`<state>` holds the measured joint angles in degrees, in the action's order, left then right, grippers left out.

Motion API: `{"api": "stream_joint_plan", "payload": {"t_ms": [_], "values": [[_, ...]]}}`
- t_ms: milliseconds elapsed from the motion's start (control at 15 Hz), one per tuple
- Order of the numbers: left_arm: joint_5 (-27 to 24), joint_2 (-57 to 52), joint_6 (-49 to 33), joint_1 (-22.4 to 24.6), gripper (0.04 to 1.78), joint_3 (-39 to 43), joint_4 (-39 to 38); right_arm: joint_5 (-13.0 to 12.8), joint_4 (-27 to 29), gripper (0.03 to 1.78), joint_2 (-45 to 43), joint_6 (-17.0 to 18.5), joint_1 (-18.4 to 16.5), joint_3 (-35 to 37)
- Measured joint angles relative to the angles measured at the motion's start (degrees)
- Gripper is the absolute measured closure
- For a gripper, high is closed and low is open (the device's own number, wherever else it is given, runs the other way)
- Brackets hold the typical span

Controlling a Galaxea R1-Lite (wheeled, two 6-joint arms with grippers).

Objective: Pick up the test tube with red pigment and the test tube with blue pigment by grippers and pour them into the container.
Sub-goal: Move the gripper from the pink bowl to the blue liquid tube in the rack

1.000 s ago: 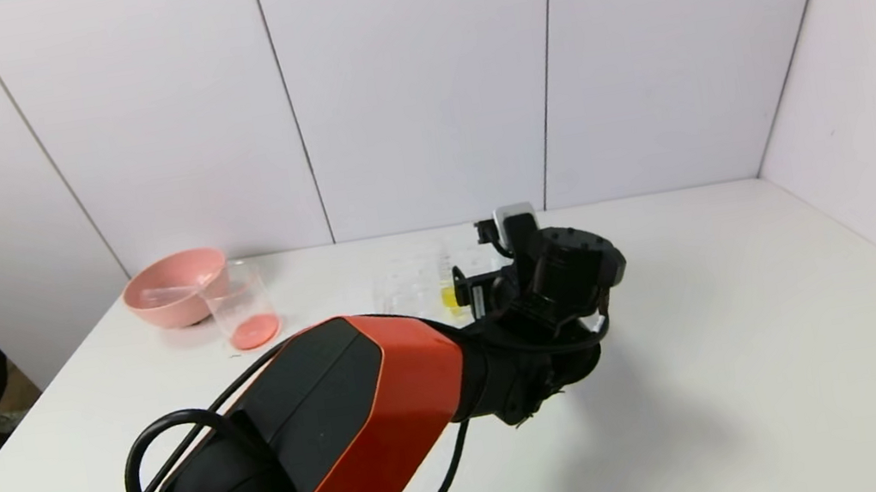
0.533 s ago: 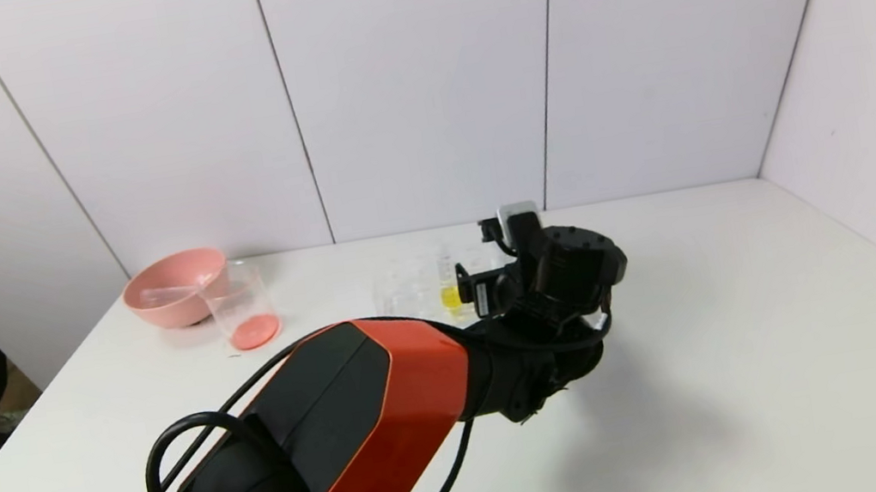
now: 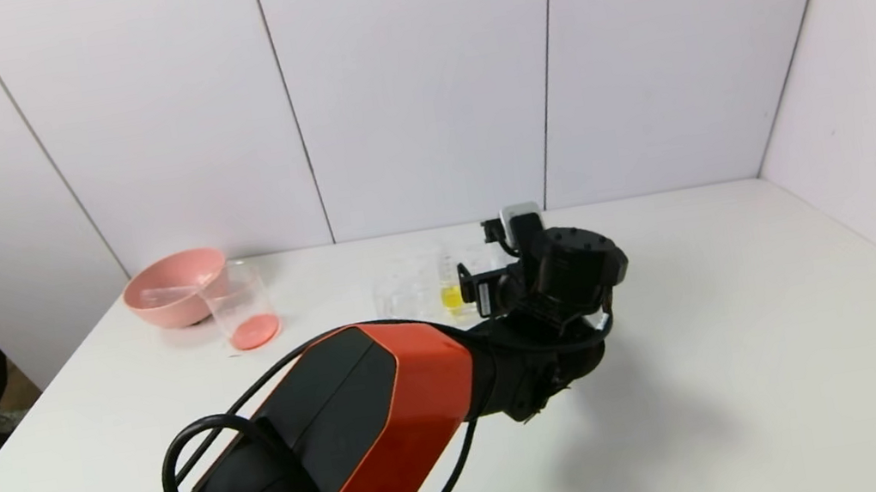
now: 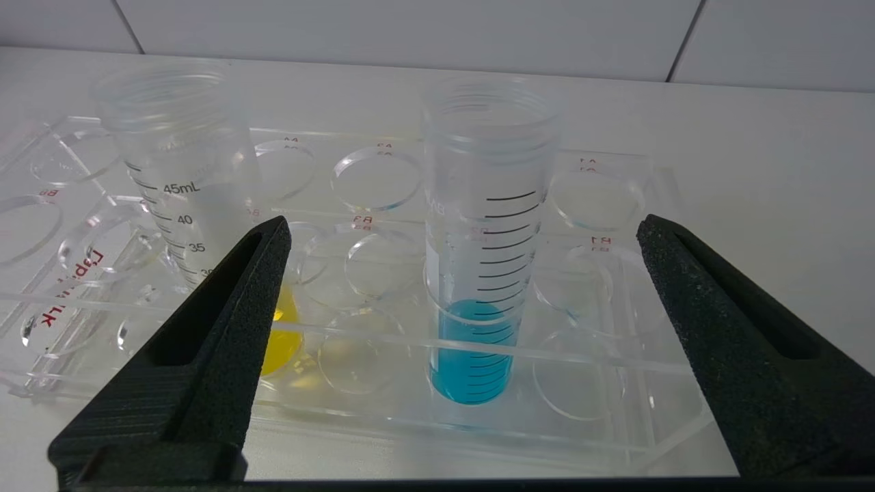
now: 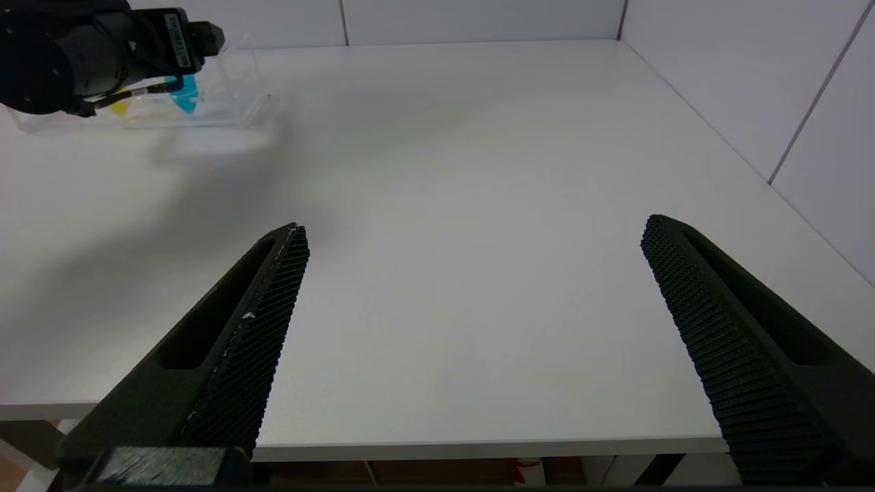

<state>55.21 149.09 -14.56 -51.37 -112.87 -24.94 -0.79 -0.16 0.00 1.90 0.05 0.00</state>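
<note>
The test tube with blue pigment (image 4: 478, 273) stands upright in the clear tube rack (image 4: 615, 410) near the table's (image 3: 762, 319) far edge, framed between the left gripper's (image 4: 458, 287) wide-apart jaws, apparently untouched. A yellow-liquid tube (image 4: 198, 205) stands beside it. The glass beaker (image 3: 243, 305), reddish at the bottom, touches the pink bowl (image 3: 171, 288) near the far left corner. The right gripper (image 5: 472, 301) hovers open at the near edge.

On the table (image 3: 764, 336) the rack (image 3: 410, 289) stood mid-rear holding two tubes (image 4: 482, 239) side by side, with the container (image 3: 241, 306) well to its left, just before the bowl (image 3: 171, 288).
</note>
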Motion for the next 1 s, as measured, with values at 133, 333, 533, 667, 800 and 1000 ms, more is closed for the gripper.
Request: {"api": "stream_joint_plan", "payload": {"t_ms": [133,333,533,667,800,1000], "values": [[0.0,0.4,1.0,0.0,0.04,-0.4,-0.8,0.0,0.0,0.04,0.0,0.0,0.0,0.0],[-0.5,0.8,1.4,0.0,0.04,-0.7,-1.1,0.0,0.0,0.04,0.0,0.0,0.0,0.0],[-1.3,1.3,1.6,0.2,0.04,-0.9,-1.9,0.0,0.0,0.04,0.0,0.0,0.0,0.0],[-2.8,1.7,2.6,0.5,0.04,-1.0,-3.7,0.0,0.0,0.04,0.0,0.0,0.0,0.0],[-4.1,2.1,4.7,0.9,0.04,-0.9,-6.0,0.0,0.0,0.04,0.0,0.0,0.0,0.0],[-4.9,2.9,6.0,1.5,0.04,-0.9,-7.9,0.0,0.0,0.04,0.0,0.0,0.0,0.0]]}}
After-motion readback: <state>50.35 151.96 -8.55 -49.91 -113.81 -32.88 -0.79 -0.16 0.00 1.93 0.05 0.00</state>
